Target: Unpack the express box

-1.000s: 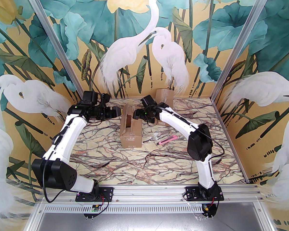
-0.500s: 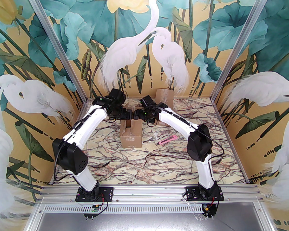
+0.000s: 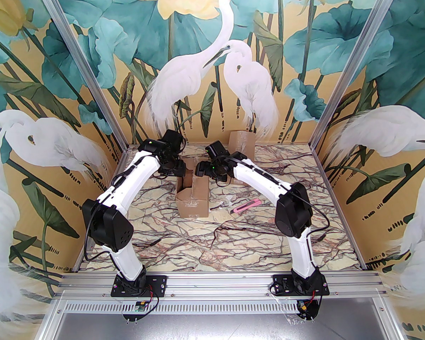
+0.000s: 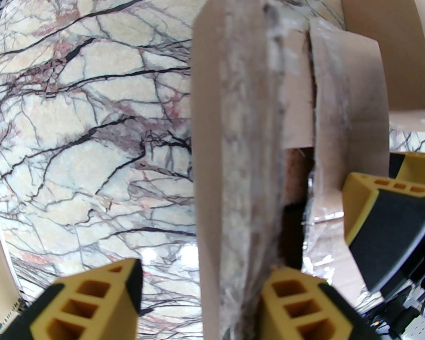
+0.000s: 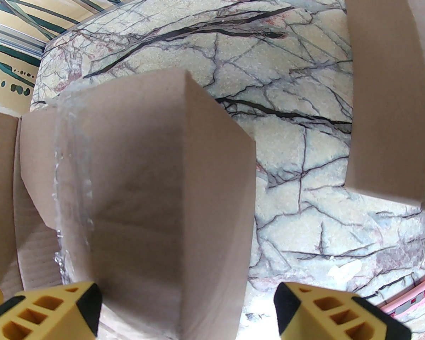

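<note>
Left tool point(image 4: 202, 275): released, straddling the raised left flap point(image 4: 233, 136) of the express box point(image 3: 193, 197), one finger touching, the other apart. Box: opened, mid-tabletop point(image 3: 233, 239). Right tool point(image 5: 187, 292): released wide above the box's right side. Pink utility knife point(image 3: 246, 205): right of the box.

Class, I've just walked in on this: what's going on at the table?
Two robot arms are unpacking a cardboard box in the middle of the marble table. The left gripper has its jaws astride the box's left flap, not clamped. The right gripper straddles the right flap, jaws wide. A pink utility knife lies to the right, a second box at the back.
</note>
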{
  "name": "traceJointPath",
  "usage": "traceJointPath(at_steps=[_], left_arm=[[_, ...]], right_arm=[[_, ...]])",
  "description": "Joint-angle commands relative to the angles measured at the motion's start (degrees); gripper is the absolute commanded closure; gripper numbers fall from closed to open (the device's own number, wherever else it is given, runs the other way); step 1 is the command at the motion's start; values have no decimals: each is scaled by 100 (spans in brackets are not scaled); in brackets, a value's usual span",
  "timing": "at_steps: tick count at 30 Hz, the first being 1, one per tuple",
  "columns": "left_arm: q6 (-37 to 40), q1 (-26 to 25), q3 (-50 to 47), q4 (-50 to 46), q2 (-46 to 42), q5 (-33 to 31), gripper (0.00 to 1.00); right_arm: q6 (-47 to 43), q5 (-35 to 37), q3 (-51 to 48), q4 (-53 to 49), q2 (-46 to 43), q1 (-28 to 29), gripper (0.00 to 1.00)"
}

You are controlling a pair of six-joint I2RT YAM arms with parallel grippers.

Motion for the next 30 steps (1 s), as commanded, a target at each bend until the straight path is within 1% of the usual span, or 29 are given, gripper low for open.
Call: traceJointPath(at_steps=[1, 4, 5, 9, 12, 16, 22, 24, 26, 30], left_arm=[[21, 276, -239, 85, -349, 422, 61], [-33, 417, -480, 317, -527, 774, 68], [-51, 455, -562, 395, -579, 896, 68], [-200, 608, -807, 661, -770, 1332, 72], [-314, 614, -800, 728, -833, 1492, 77], [-510, 613, -686, 696, -885, 1495, 81], [-718, 613, -725, 684, -976, 1473, 87], [-758, 617, -777, 694, -1003, 1485, 88], [-805, 613, -826, 708, -1054, 1486, 90], [-891, 615, -849, 743, -1151, 1473, 92]], right_arm=[[-93, 146, -115, -113, -361, -1, 12], [-81, 155, -82, -60, -538, -3, 11], [-81, 170, -73, -43, -582, -7, 11], [-88, 476, -14, -124, -826, 32, 11], [-261, 782, 392, -478, -775, 146, 11], [-545, 1082, 1347, -1139, -350, 440, 12], [-841, 1426, 3224, -2418, 796, 883, 12], [-867, 1510, 3648, -2759, 1115, 942, 13], [-871, 1637, 3815, -2994, 1296, 976, 14], [-952, 1967, 3787, -3217, 1352, 1019, 15]])
